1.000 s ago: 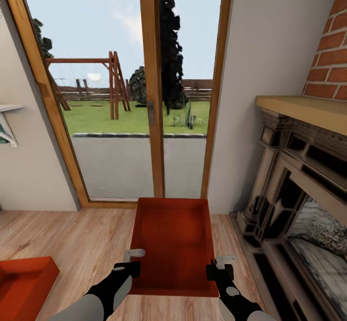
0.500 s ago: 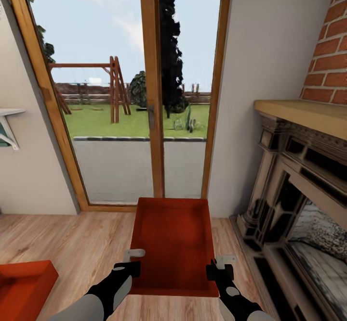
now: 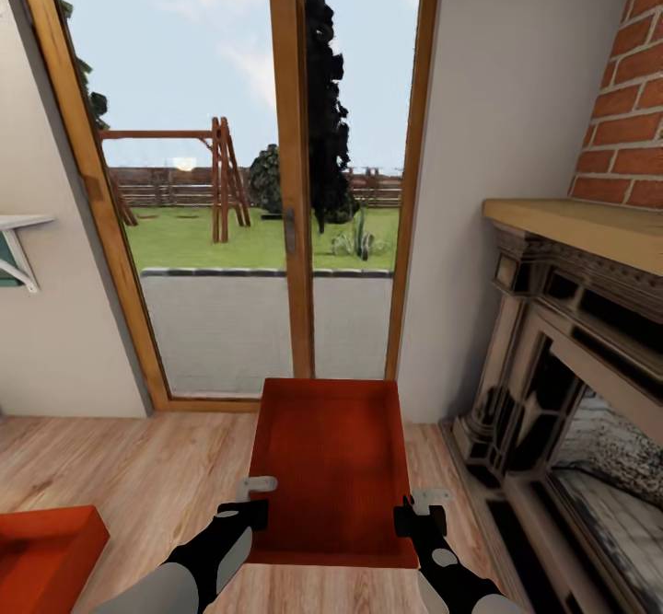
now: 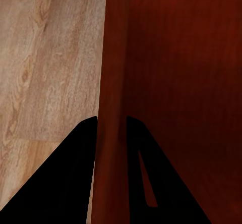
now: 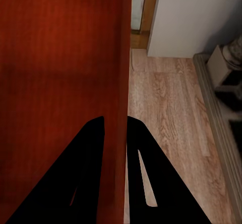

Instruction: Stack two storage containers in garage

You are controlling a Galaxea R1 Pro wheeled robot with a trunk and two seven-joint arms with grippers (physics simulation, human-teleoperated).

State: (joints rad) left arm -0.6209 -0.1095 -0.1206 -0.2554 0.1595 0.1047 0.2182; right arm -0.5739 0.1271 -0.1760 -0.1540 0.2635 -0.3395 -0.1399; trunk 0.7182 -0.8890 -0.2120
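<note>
I hold one red-orange storage container (image 3: 331, 467) in front of me above the living room's wood plank flooring (image 3: 138, 476). My left gripper (image 3: 250, 503) is shut on its left wall, seen up close as the container wall (image 4: 112, 82) between the black fingers (image 4: 75, 168). My right gripper (image 3: 416, 513) is shut on its right wall, and the right wrist view shows that wall (image 5: 118, 57) pinched between its fingers (image 5: 91, 168). The second storage container (image 3: 46, 554) lies on the planks at the lower left, cut off by the picture's edge.
Wood-framed glass doors (image 3: 295, 181) stand straight ahead, with a lawn and swing set outside. An ornate dark fireplace (image 3: 571, 384) with a brick chimney fills the right side. A white wall shelf (image 3: 18, 246) juts out at the left. Beige walls flank the doors.
The whole view has shifted: the doors and fireplace sit slightly lower and farther, and the floor container has slid toward the lower left corner. Both grippers keep the same hold on the container.
</note>
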